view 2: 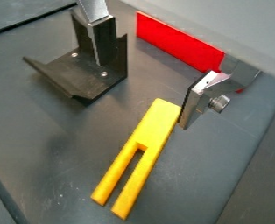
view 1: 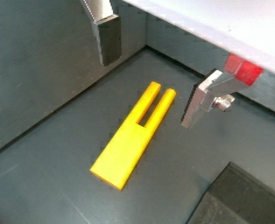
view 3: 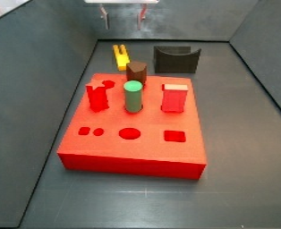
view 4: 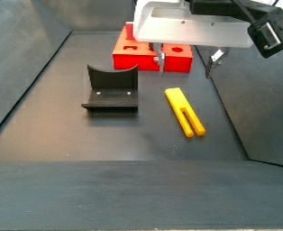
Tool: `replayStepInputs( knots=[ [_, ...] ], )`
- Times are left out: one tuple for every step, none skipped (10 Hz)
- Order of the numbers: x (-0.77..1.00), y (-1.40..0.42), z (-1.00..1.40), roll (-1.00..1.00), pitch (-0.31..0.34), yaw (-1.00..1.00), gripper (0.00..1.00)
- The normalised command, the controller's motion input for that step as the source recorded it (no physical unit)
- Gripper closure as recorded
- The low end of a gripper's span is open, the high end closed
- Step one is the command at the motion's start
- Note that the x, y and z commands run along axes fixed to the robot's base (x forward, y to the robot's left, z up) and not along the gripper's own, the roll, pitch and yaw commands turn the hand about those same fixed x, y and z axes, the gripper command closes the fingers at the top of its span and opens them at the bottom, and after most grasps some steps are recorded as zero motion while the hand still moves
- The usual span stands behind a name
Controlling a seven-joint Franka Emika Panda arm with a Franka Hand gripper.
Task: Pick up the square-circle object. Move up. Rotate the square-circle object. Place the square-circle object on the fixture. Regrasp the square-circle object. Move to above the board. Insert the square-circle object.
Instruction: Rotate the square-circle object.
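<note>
The square-circle object (view 1: 134, 131) is a slim yellow peg with a forked end, lying flat on the dark floor in both wrist views (view 2: 134, 162). In both side views it lies beside the fixture (view 4: 110, 88), behind the red board (view 3: 131, 134) in one and in front of it in the other. My gripper (view 1: 151, 74) hangs open above the peg's end without touching it. One silver finger (view 2: 95, 35) stands in front of the fixture (view 2: 81, 66), and nothing is between the fingers. In a side view the gripper (view 4: 187, 60) hovers over the peg (view 4: 184, 110); the peg (view 3: 122, 55) also shows small far behind the board.
The board carries an upright green cylinder (view 3: 132, 97), a brown peg (view 3: 137, 73) and two red pegs (view 3: 97, 97), with shaped holes along its near edge. Grey walls enclose the floor on all sides. The board's edge (view 2: 181, 44) is close behind the gripper.
</note>
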Motion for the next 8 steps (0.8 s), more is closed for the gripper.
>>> replayStepInputs(
  knots=[
    [0.0,0.0,-1.0,0.0,0.0,0.0,0.0],
    [0.0,0.0,-1.0,0.0,-0.008,-0.05,0.0],
    [0.02,0.0,-1.0,-0.01,-0.036,-0.05,0.0],
    [0.02,0.0,-1.0,-0.03,-0.044,-0.04,0.0],
    [0.03,0.0,-1.0,-0.06,-0.06,-0.03,0.0],
    [0.04,0.01,-1.0,-0.09,-0.068,-0.02,0.0],
    [0.05,0.01,-1.0,-0.11,-0.071,-0.01,0.0],
    [0.05,0.01,-1.0,-0.12,-0.072,-0.01,0.0]
  ],
)
